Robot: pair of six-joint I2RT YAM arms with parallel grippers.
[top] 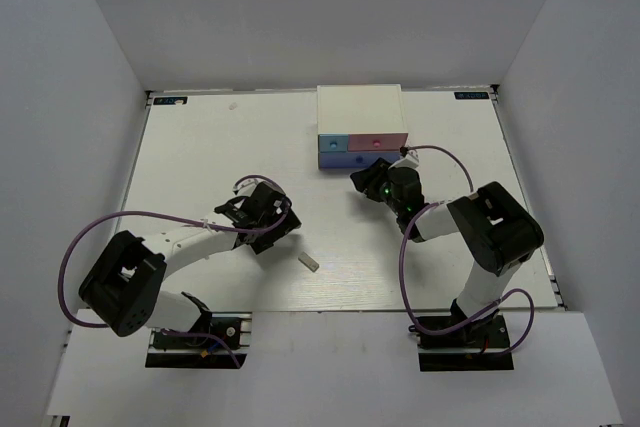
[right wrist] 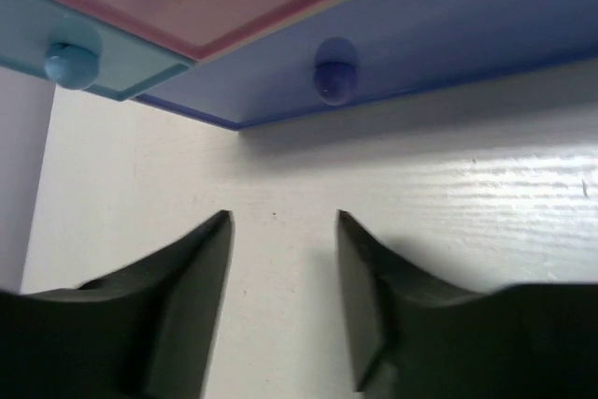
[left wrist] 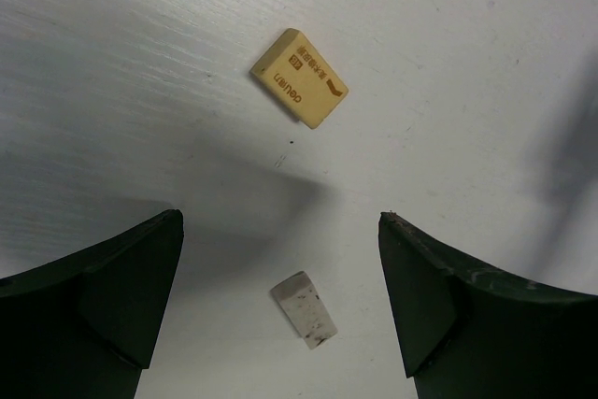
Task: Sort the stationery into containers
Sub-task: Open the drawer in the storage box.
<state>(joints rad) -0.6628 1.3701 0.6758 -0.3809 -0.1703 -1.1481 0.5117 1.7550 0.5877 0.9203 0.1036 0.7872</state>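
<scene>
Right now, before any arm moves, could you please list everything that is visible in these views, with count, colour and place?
drawer unit: one, white, far side of the table, near the middle
light blue drawer: one, left of the unit's front
pink drawer: one, right of the light blue one
purple-blue drawer: one, lowest on the front
tan eraser: one, printed, flat on the table
grey-white eraser: one, smudged, on the table near the left gripper
table: one, white
cables: purple, along both arms
left gripper: black, open, empty, above the erasers
right gripper: black, half open, empty, facing the purple-blue drawer
</scene>
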